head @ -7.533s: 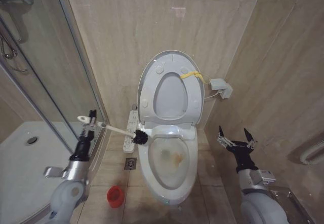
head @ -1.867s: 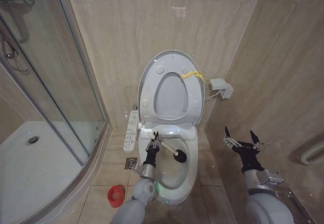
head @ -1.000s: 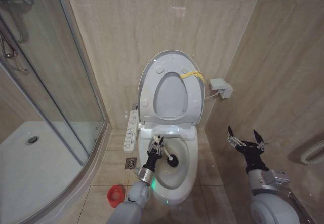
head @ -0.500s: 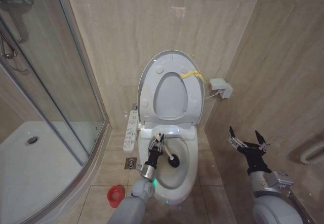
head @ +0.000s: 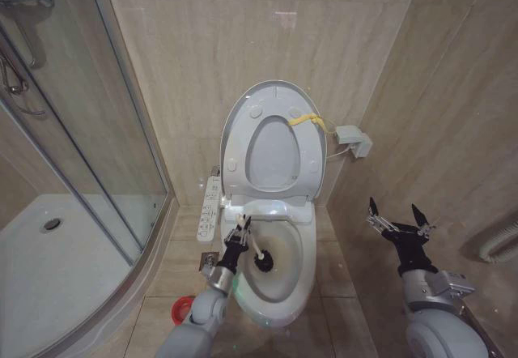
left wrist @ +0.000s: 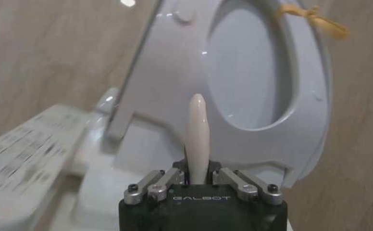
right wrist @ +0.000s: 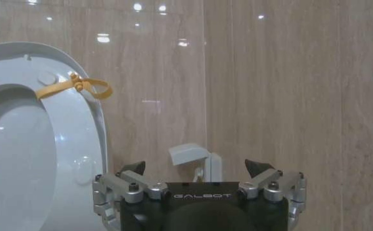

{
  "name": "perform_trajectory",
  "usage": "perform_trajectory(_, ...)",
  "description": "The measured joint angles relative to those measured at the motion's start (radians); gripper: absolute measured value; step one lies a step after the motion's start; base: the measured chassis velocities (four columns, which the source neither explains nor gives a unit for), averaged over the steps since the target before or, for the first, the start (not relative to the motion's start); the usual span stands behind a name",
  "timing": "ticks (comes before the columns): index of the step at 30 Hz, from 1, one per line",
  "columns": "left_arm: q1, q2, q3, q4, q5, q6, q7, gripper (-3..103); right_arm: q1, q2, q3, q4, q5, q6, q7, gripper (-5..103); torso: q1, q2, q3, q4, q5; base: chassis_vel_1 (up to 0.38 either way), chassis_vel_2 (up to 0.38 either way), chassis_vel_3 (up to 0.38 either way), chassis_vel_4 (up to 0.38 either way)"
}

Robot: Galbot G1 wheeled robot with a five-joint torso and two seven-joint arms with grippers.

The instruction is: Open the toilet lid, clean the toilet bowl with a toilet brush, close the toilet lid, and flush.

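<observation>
The toilet lid (head: pixel 273 151) stands upright against the wall, a yellow tag (head: pixel 307 120) at its rim. Below it the toilet bowl (head: pixel 283 289) lies open, with brownish stains inside. My left gripper (head: pixel 241 230) hovers over the bowl's left rim, shut on the toilet brush (head: pixel 261 261), whose dark head is down inside the bowl. In the left wrist view the white handle (left wrist: pixel 197 134) rises between the shut fingers of the left gripper (left wrist: pixel 198 175), with the lid (left wrist: pixel 251 72) behind. My right gripper (head: pixel 395 212) is open in the air right of the toilet, facing the wall; it (right wrist: pixel 196 168) holds nothing.
A control panel (head: pixel 212 204) juts from the toilet's left side. On the floor are a drain (head: pixel 206 259) and a red holder cup (head: pixel 180 309), partly behind my left arm. A glass shower enclosure and its tray (head: pixel 48 261) fill the left. A white box (head: pixel 354 141) hangs on the wall.
The left gripper brought the brush from left of the toilet into the bowl; in the last half second the head slid a little left and down. The right gripper drifted slightly right.
</observation>
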Motion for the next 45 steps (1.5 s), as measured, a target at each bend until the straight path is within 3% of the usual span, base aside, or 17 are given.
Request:
perform_trajectory(9,0.182,0.005,-0.024,-0.088,-0.086,0.043,-0.055,19,0.007,-0.002,-0.001,0.006,0.009,-0.003,0.0,100,0.0,0.0,0.0,0.0,0.0001,0.0,0.0,0.0,0.0)
perform_trajectory(15,0.227,-0.008,-0.02,-0.13,-0.169,0.071,-0.087,19,0.009,-0.003,0.0,0.006,0.013,-0.003,0.0,100,0.0,0.0,0.0,0.0001,0.0002,0.0,0.0,0.0,0.0)
perform_trajectory(19,0.194,-0.047,0.001,-0.147,-0.386,0.076,-0.086,19,0.002,-0.003,0.001,0.006,0.014,-0.002,0.0,100,0.0,0.0,0.0,-0.0002,0.0002,0.0,0.0,0.0,0.0)
perform_trajectory(20,0.194,-0.047,0.001,-0.147,-0.386,0.076,-0.086,19,0.002,-0.003,0.001,0.006,0.014,-0.002,0.0,100,0.0,0.0,0.0,-0.0002,0.0002,0.0,0.0,0.0,0.0)
perform_trajectory(23,0.122,-0.078,-0.001,-0.144,-0.505,0.049,-0.063,19,-0.006,-0.005,0.004,0.006,0.014,-0.001,0.0,100,0.0,0.0,0.0,-0.0003,0.0001,0.0,0.0,0.0,0.0)
perform_trajectory(26,0.076,-0.093,-0.007,-0.124,-0.535,0.032,-0.043,19,-0.009,-0.005,0.005,0.005,0.015,0.0,-0.001,100,0.0,0.0,0.0,-0.0003,0.0003,0.0,0.0,0.0,0.0)
perform_trajectory(31,0.003,-0.124,-0.009,-0.045,-0.531,0.012,-0.023,19,-0.01,-0.007,0.0,0.004,0.013,0.0,-0.001,100,0.0,0.0,0.0,0.0001,0.0003,0.0,0.0,0.0,0.0)
perform_trajectory(35,-0.024,-0.142,-0.008,0.047,-0.471,-0.006,0.012,19,-0.016,-0.01,0.002,0.005,0.013,0.0,-0.001,100,0.0,0.0,0.0,-0.0001,0.0002,0.0,0.0,0.0,0.0)
perform_trajectory(40,-0.044,-0.154,0.002,0.17,-0.378,-0.036,0.07,19,-0.025,-0.013,0.015,0.006,0.015,0.004,-0.001,100,0.0,0.0,0.0,0.0014,0.0006,0.0,0.0,0.0,0.0)
perform_trajectory(45,-0.043,-0.151,0.014,0.191,-0.311,-0.052,0.097,19,-0.038,-0.012,0.033,0.01,0.02,0.008,-0.004,100,0.0,0.0,0.0,0.0005,0.0003,0.0,0.0,0.0,0.0)
